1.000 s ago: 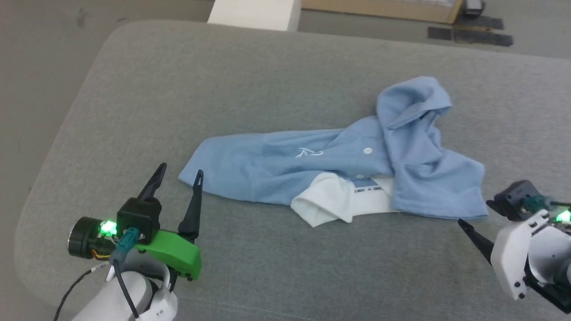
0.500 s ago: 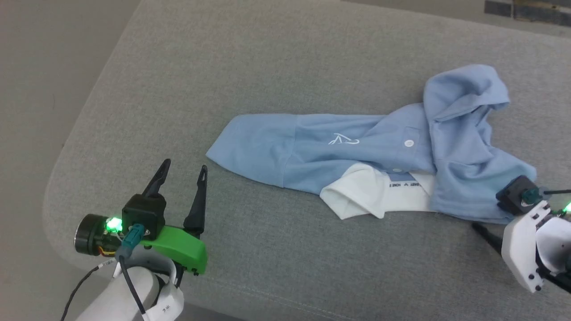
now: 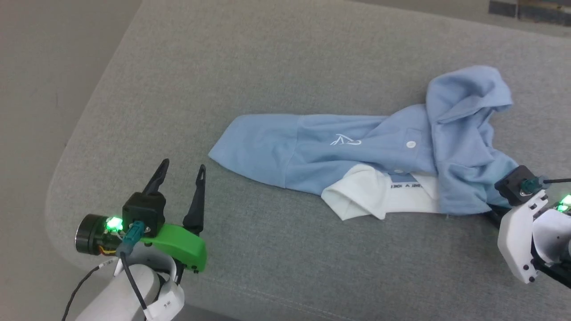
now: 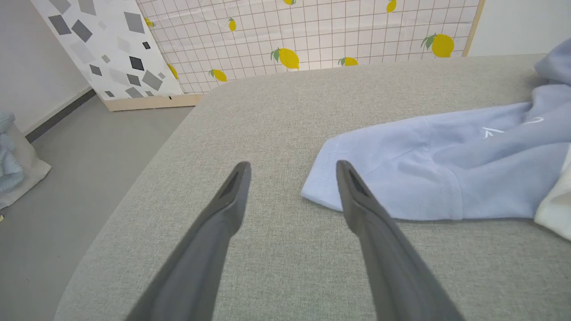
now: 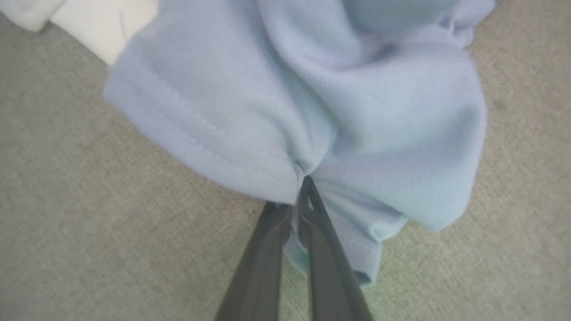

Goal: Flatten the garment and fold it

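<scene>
Lying crumpled on the grey upholstered cushion (image 3: 267, 67), the light blue shirt (image 3: 357, 147) runs from centre frame to the right edge of the head view. Not flat: the right part is bunched into a raised hump at upper right. The left part lies smoother, one corner pointing left. The white logo (image 3: 344, 141) faces up near the middle, with a white button (image 3: 411, 144) to its right. The white collar (image 3: 357, 194) pokes out from under the lower edge, folded over on itself, with a printed neck label (image 3: 405, 185) just beside it. The print is too small to read.

Right gripper (image 5: 299, 194): jaws pressed together, pinching a fold of the shirt by its stitched hem. In the right wrist view the fabric puckers right at the fingertips and drapes to both sides of them. At the lower right of the head view its fingers are mostly hidden under the blue cloth.

Left gripper (image 3: 183, 165): lower left of the head view, jaws wide apart, holding nothing. It sits over bare cushion just beside the shirt's left corner. In the left wrist view one finger (image 4: 357, 209) overlaps that corner's edge; contact cannot be told.

Background, left wrist view: grey floor (image 4: 67, 178), a lemon-print gridded panel (image 4: 334, 31), a panel with grey shapes (image 4: 107, 44).
</scene>
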You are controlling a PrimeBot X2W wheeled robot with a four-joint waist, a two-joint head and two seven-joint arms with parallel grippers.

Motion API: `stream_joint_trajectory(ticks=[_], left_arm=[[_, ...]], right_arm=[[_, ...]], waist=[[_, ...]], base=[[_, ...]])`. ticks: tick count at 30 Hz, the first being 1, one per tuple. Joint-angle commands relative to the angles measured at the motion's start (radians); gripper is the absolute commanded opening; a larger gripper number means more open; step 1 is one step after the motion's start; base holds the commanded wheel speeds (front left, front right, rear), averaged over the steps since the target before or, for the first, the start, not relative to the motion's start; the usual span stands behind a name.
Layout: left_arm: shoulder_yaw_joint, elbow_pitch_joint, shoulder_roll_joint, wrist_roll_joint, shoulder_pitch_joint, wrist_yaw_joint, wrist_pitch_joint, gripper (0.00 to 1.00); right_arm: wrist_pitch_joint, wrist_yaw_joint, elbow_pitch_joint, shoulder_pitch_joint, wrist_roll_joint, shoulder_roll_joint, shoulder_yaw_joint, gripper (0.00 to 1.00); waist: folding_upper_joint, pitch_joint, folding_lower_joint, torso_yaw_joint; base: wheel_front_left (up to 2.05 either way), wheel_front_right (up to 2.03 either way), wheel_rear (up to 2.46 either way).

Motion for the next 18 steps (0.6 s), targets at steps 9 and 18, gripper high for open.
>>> stream_joint_trajectory(ticks=[9, 18], left_arm=[[-0.001, 0.018, 0.016, -0.027, 0.049, 0.005, 0.009, 1.0], [-0.003, -0.004, 0.04, -0.05, 0.113, 0.017, 0.023, 1.0]], right_arm=[[0.017, -0.002, -0.098, 0.071, 0.185, -0.008, -0.083, 0.0], [0.148, -0.002, -0.267, 0.21, 0.361, -0.005, -0.321, 0.0]], waist=[[0.0, -0.134, 0.0, -0.105], [0.0, -0.195, 0.0, -0.183]], base=[[0.0, 0.0, 0.0], [0.0, 0.0, 0.0]])
